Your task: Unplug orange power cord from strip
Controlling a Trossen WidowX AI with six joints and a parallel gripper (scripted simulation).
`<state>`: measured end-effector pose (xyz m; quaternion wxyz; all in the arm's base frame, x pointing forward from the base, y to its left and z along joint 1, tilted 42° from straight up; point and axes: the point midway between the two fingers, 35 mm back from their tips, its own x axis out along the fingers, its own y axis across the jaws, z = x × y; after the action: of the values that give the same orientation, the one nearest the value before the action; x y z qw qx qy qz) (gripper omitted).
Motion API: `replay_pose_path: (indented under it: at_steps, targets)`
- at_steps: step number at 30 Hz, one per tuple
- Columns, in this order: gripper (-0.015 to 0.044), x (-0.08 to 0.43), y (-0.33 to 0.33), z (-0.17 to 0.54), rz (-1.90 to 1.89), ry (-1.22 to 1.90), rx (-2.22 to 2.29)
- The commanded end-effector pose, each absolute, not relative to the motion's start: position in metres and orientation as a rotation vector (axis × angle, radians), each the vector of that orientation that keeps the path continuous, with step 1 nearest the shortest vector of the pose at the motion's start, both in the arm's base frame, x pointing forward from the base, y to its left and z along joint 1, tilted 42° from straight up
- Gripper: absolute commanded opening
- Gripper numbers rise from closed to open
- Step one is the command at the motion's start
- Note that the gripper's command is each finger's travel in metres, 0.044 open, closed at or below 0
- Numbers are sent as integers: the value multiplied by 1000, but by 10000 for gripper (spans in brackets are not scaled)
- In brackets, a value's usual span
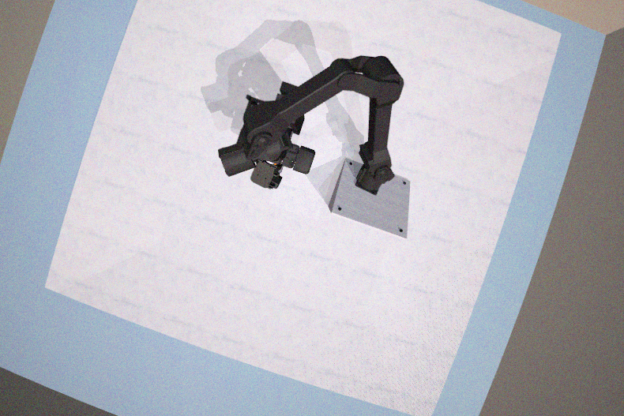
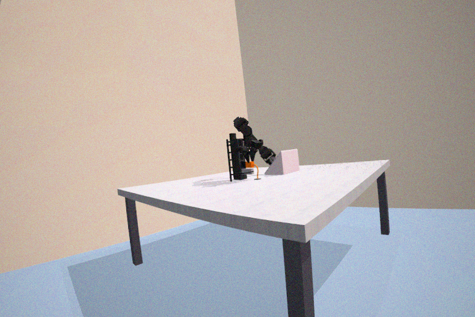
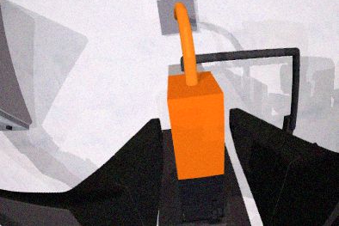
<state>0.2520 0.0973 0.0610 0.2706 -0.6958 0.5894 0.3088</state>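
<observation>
My gripper is open, with one dark finger on each side of the orange plug. Gaps show between the plug and both fingertips in the wrist view. The orange cord leaves the plug's far end and bends down to a small grey square plate on the table. A black upright body, which looks like the power strip, stands beside the plug in the exterior view. The plug's black front end points to the bottom of the wrist view. Whether it sits in a socket is hidden.
A thin black bent rod stands out close to the right finger in the wrist view. The wedge-shaped base carries the arm, on the left in the wrist view. A ladder-like black strip stands left of the black body.
</observation>
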Motion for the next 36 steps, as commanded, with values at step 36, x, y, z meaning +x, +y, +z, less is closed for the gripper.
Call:
replay_pose_path:
  at_steps: [36]
  targets:
    - [0,251,121,40,835,1586,-1873]
